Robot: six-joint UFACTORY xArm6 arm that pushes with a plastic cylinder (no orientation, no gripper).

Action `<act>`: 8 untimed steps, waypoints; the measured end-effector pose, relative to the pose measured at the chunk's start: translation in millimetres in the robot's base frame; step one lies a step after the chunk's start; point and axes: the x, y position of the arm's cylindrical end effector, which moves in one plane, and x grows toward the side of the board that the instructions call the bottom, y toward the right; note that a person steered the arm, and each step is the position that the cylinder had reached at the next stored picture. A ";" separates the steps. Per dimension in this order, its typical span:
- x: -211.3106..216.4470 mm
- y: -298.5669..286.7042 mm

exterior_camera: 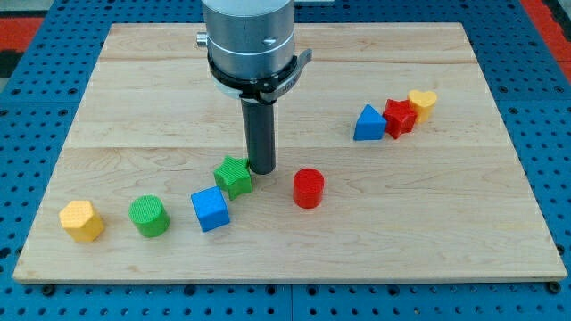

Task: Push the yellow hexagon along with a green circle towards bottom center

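The yellow hexagon [81, 221] sits near the board's bottom left corner. The green circle [148, 217] stands just to its right, a small gap between them. My tip [261, 169] is well to the right of both, close beside the right side of a green star [234, 176], near the middle of the board.
A blue cube [211, 209] lies below and left of the green star, touching it. A red circle [308, 188] is right of my tip. A blue triangle [368, 124], red star [399, 117] and yellow heart [422, 103] cluster at the upper right of the wooden board [134, 80].
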 end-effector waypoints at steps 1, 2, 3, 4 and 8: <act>38.8 25.3; 92.4 2.0; 134.3 -34.9; 135.9 -99.5; 51.8 -256.3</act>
